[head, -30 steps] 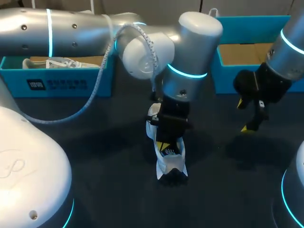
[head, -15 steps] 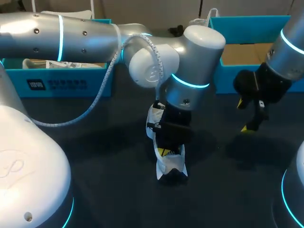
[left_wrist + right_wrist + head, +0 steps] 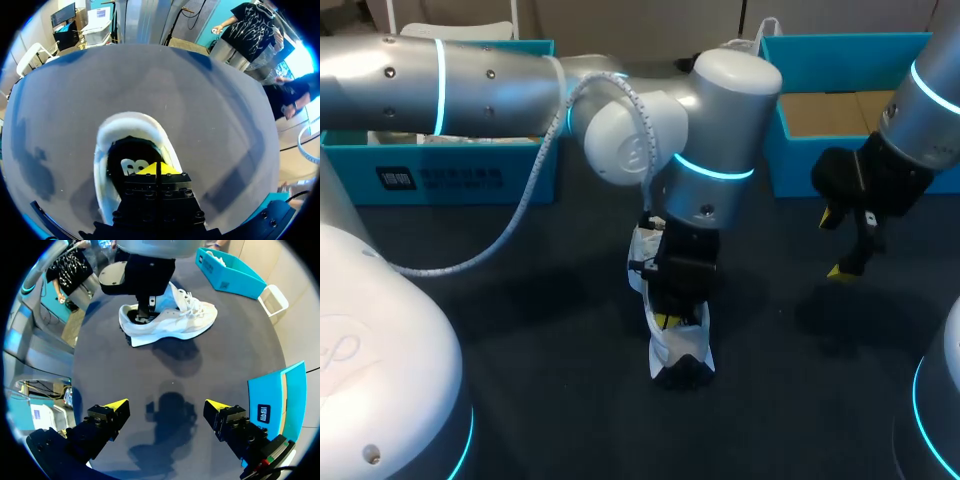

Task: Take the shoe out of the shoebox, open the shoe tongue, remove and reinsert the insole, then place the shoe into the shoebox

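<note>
A white shoe (image 3: 677, 350) stands on the dark table near the middle, with its heel end toward the table's front. My left gripper (image 3: 666, 320) comes down from above with its tips inside the shoe's opening. In the left wrist view the left gripper (image 3: 159, 167) is shut, its yellow tips pressed together just over the dark insole (image 3: 131, 163) and ringed by the white collar (image 3: 125, 124). I cannot make out anything pinched between the tips. My right gripper (image 3: 833, 244) hangs open above bare table to the right of the shoe. The right wrist view shows the shoe (image 3: 185, 322) well ahead of the right gripper (image 3: 167, 407).
A blue shoebox (image 3: 450, 175) stands at the back left, partly behind my left arm. A second blue box (image 3: 840, 110) with a brown inside stands at the back right, close behind my right arm. Dark table lies bare around the shoe.
My left arm's wrist has shifted slightly and its fingers have sunk a little deeper into the shoe. The shoe and the right arm have stayed in place.
</note>
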Available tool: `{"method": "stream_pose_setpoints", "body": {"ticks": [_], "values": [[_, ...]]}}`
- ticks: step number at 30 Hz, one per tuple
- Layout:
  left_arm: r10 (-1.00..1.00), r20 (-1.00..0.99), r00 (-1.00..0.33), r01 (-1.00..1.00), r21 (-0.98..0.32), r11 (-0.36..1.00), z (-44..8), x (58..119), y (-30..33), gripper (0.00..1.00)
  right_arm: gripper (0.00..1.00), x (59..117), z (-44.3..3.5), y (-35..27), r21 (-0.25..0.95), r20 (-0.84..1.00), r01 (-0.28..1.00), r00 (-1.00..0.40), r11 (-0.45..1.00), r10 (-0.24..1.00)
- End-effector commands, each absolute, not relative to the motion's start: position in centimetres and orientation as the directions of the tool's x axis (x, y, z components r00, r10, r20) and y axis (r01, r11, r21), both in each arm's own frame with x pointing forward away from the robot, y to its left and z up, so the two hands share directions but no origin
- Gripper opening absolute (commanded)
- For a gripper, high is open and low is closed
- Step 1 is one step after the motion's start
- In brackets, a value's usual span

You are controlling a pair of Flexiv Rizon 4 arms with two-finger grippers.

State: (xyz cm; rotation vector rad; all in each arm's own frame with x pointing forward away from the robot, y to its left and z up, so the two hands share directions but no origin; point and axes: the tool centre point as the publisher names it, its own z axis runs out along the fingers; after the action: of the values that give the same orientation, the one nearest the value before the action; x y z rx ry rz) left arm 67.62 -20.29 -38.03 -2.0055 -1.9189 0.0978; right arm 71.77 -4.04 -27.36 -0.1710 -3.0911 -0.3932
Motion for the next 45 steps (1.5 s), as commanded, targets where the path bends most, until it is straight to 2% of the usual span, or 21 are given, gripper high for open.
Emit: {"method": "stream_pose_setpoints", "body": {"ticks": [1, 13, 22, 29, 39, 45], "values": [[0.977, 0.204, 0.061, 0.952, -0.306, 0.004, -40.1, 67.7, -20.8, 0.00, 1.00, 71.7, -27.4, -4.0, 0.247, 0.034, 0.112, -0.994, 0.963, 0.107], [0.996, 0.062, 0.061, 0.953, -0.301, -0.040, -36.0, 66.6, -20.9, 0.00, 1.00, 71.7, -27.4, -4.0, 0.247, 0.034, 0.112, -0.994, 0.963, 0.107], [0.994, 0.071, 0.084, 0.941, -0.335, -0.055, -39.2, 64.9, -23.1, 0.00, 1.00, 71.7, -27.4, -4.0, 0.247, 0.034, 0.112, -0.994, 0.963, 0.107], [0.996, 0.085, 0.032, 0.945, -0.326, -0.003, -41.6, 66.0, -22.7, 0.00, 1.00, 71.7, -27.4, -4.0, 0.247, 0.034, 0.112, -0.994, 0.963, 0.107], [1.000, 0.027, 0.010, 0.959, -0.284, -0.002, -38.6, 67.1, -21.5, 0.00, 1.00, 71.7, -27.4, -4.0, 0.247, 0.034, 0.112, -0.994, 0.963, 0.107], [1.000, 0.011, 0.019, 0.956, -0.294, -0.015, -38.9, 66.8, -22.0, 0.00, 1.00, 71.7, -27.4, -4.0, 0.247, 0.034, 0.112, -0.994, 0.963, 0.107]]}}
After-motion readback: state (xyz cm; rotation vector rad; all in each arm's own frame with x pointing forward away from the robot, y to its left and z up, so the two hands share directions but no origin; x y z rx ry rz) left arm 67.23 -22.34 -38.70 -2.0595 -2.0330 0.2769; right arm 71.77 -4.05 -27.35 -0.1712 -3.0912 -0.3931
